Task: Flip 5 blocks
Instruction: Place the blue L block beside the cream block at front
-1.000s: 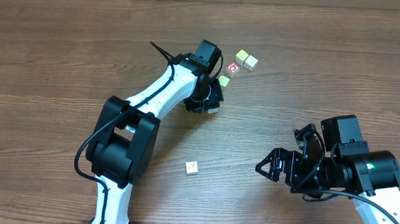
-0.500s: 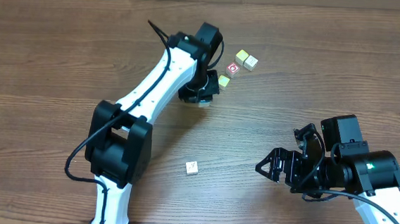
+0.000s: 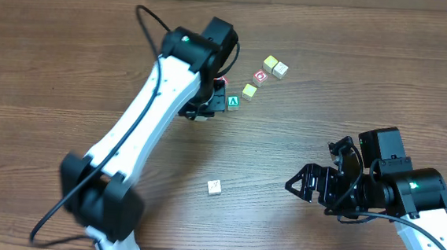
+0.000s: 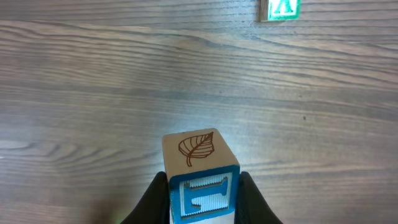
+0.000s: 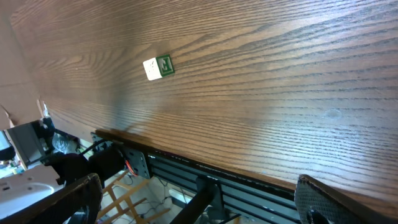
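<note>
- Left gripper: clenched on one block, which is pinched on two opposite sides by the fingers.
- A leaf face is shown on the held block's side. A blue letter face is turned toward the wrist.
- The block is held over bare table. It is lifted, not resting.
- Handling, as judged: light, rigid wood with smooth painted faces. Crushing is not expected, but twisting or slipping in a loose pinch is.
- Flat opposite faces are best taken at mid-height. Edges and corners are to be avoided.
- The teal block is the nearest neighbour, close to the gripper but not touching.
- A diagonal row is continued past it: yellow block, red block, then an end pair set touching.
- The teal block is judged the main obstacle, as it could be knocked when the held block is turned and set down. Open wood is available on the side away from the row.
- A lone block is seen well apart, toward the front edge.
- Right gripper: spread wide, nothing held, parked near the front edge and well clear of the row.
</note>
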You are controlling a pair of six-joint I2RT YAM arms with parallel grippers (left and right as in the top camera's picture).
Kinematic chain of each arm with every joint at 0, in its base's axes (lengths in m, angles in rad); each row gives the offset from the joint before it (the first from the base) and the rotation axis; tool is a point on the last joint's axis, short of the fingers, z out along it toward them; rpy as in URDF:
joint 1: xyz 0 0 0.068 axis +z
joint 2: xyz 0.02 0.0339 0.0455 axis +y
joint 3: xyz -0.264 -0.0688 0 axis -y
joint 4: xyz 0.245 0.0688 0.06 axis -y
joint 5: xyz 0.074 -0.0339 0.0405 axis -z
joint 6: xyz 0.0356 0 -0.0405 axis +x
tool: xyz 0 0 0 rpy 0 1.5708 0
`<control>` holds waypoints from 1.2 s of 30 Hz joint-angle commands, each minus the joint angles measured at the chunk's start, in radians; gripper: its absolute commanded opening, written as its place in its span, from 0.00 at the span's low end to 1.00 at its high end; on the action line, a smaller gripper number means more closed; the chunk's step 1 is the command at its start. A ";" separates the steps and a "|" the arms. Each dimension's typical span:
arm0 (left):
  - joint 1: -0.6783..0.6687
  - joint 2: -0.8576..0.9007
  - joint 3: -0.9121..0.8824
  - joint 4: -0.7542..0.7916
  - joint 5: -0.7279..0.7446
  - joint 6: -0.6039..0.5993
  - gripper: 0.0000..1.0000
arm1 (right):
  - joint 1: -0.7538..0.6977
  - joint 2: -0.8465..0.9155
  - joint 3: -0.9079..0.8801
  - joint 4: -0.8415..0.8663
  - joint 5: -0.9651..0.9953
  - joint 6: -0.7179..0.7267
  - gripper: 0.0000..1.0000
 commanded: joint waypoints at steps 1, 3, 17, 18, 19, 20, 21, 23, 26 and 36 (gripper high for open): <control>-0.011 -0.122 -0.103 0.009 -0.040 0.015 0.05 | 0.005 -0.004 0.014 0.003 -0.001 -0.008 1.00; -0.012 -0.193 -0.198 0.039 -0.035 0.007 0.05 | 0.005 -0.004 0.014 0.003 -0.001 -0.008 1.00; -0.013 -0.573 -0.953 0.372 0.243 0.001 0.04 | 0.005 -0.004 0.014 0.018 -0.001 -0.008 1.00; -0.013 -0.574 -0.990 0.392 0.259 0.000 0.04 | 0.005 -0.004 0.014 0.018 -0.001 -0.008 1.00; -0.015 -0.573 -1.028 0.418 0.271 0.000 0.05 | 0.005 -0.004 0.014 0.018 -0.001 -0.008 1.00; -0.019 -0.573 -1.057 0.445 0.277 0.000 0.05 | 0.005 -0.004 0.014 0.018 -0.001 -0.008 1.00; -0.023 -0.573 -1.081 0.469 0.284 0.000 0.04 | 0.005 -0.004 0.014 0.018 -0.001 -0.008 1.00; -0.031 -0.573 -1.119 0.516 0.294 -0.008 0.05 | 0.005 -0.004 0.014 0.016 -0.002 -0.007 1.00; -0.033 -0.572 -1.152 0.571 0.294 -0.019 0.04 | 0.005 -0.004 0.014 0.010 -0.002 -0.007 1.00; -0.033 -0.534 -1.213 0.757 0.292 -0.019 0.05 | 0.005 -0.004 0.014 -0.005 -0.001 -0.008 1.00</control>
